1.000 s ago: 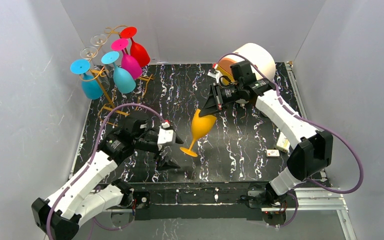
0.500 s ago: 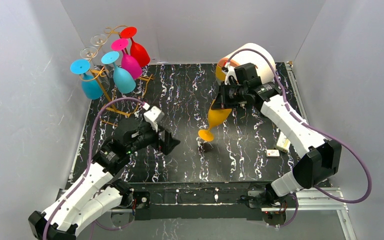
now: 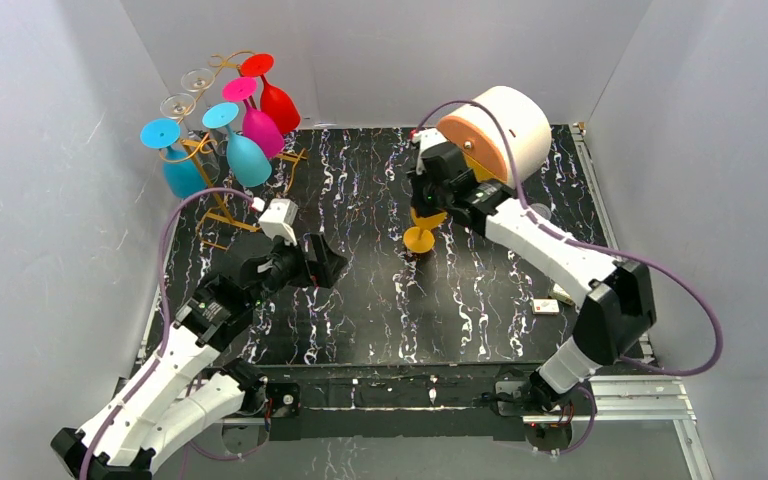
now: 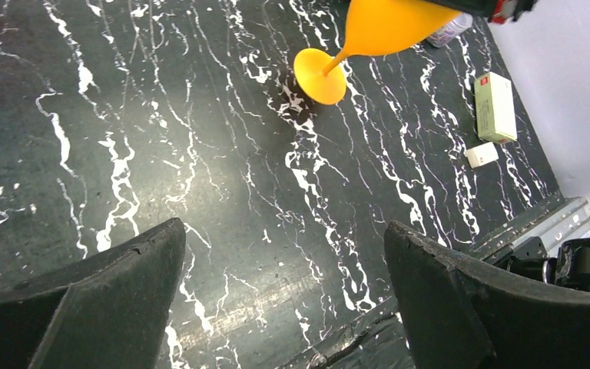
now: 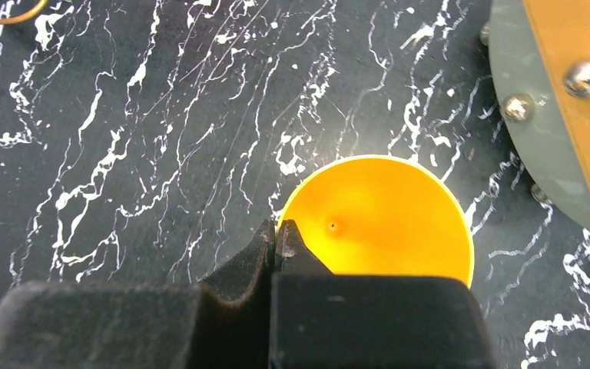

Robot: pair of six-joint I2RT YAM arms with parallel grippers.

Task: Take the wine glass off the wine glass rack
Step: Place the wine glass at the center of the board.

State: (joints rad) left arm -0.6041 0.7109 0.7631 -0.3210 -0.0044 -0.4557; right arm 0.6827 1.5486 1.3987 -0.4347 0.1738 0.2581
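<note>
Near left, the left end effector (image 3: 322, 264) is spread wide and empty. Farther in, over the middle of the tabletop (image 3: 360, 330), the right end effector (image 5: 280, 231) pinches the rim of the orange glass (image 3: 420, 238). The glass hangs directly below it, stem near upright and foot low; whether the foot touches the tabletop is unclear. The rack (image 3: 198, 148) stands far left, well apart. Setting the glass down looks like the right arm's job.

Free passage: bare table (image 3: 380, 310) between left gripper (image 4: 284, 227) and boxes (image 4: 495, 108). Obstructions: rack (image 3: 197, 150) with hung glasses (image 3: 248, 158), far-left corner; orange glass (image 3: 420, 238), mid-table, pinched by right gripper (image 5: 278, 231); roll (image 3: 505, 125), at the back, right of centre. The walls (image 3: 50, 200) enclose three sides.
</note>
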